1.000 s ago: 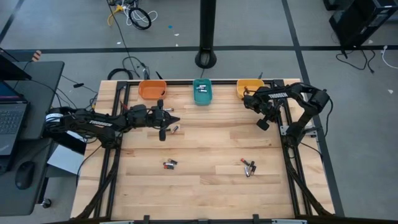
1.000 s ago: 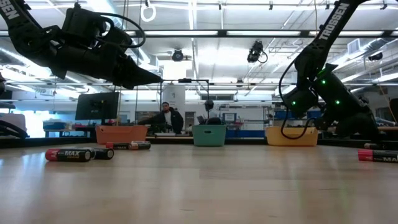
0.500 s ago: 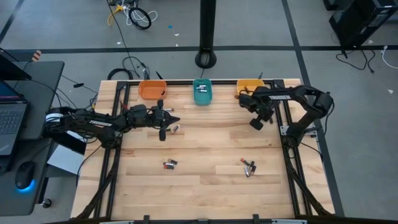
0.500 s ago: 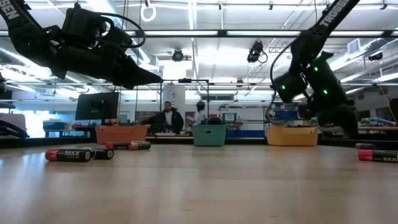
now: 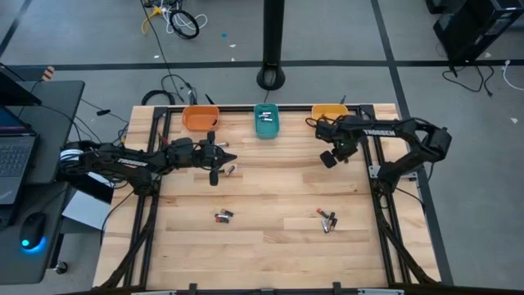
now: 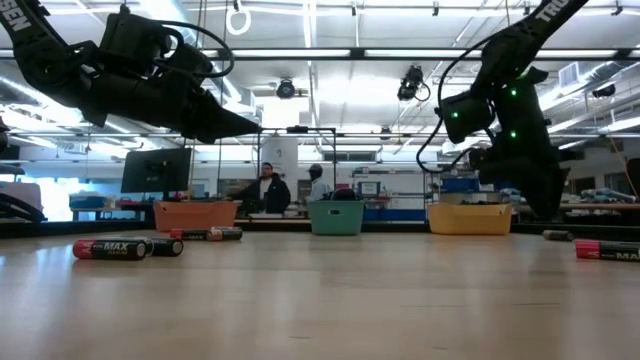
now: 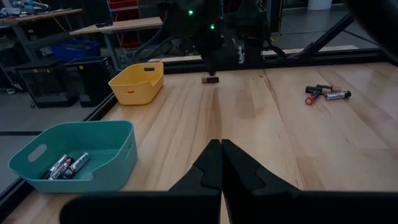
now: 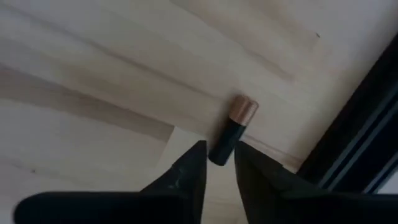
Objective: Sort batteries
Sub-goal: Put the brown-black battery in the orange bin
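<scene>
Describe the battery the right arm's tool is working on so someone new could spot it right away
Start at the yellow bin on the table's far edge. Just in front of it, under the right tool, one battery lies alone on the wood. It is black with a copper end, unlike the red-labelled batteries clustered further down the table.

The left arm reaches in from the table's left edge, stretched low and nearly level, its left gripper (image 5: 214, 174) hanging above the table's rear left part with fingers (image 7: 214, 163) pressed together. The right arm folds back from the right edge, elbow out, its right gripper (image 8: 217, 163) near the rear right, fingers (image 8: 189, 165) slightly apart.
</scene>
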Robot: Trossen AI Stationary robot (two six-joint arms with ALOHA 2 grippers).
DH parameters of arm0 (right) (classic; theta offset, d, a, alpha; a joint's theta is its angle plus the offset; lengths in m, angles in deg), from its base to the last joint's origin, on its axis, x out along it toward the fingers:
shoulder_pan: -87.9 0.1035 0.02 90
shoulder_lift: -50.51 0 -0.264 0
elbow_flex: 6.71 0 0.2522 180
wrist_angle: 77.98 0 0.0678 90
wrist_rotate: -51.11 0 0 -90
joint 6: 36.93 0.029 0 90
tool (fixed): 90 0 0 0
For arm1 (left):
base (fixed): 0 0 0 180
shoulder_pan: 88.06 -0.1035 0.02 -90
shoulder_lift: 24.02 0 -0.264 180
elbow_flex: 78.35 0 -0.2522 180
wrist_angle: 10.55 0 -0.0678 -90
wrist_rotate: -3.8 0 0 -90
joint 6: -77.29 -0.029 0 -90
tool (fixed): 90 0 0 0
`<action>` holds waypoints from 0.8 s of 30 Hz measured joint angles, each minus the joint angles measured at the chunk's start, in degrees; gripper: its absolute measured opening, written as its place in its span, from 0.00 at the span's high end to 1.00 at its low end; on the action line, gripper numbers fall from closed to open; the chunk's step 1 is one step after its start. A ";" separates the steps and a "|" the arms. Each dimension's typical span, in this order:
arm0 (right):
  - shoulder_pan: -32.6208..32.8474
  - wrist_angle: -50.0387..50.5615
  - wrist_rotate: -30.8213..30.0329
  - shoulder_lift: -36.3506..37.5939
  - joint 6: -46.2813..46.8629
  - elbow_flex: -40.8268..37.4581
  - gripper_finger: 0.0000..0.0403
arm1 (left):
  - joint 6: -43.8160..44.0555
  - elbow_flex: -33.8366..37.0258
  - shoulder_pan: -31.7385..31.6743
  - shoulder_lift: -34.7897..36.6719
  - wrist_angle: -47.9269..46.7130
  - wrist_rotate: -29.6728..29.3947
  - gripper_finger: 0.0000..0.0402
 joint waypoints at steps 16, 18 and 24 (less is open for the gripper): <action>0.39 -13.18 2.07 0.24 4.37 -7.98 0.71 | 0.15 0.00 0.00 0.00 -0.15 0.00 0.99; 0.86 -13.54 2.05 0.23 3.59 -8.00 0.75 | 0.64 0.00 0.00 0.00 -0.04 0.00 0.99; 3.91 -14.57 0.60 0.22 -1.13 -8.10 0.86 | 3.72 0.00 0.00 0.00 0.66 0.01 0.99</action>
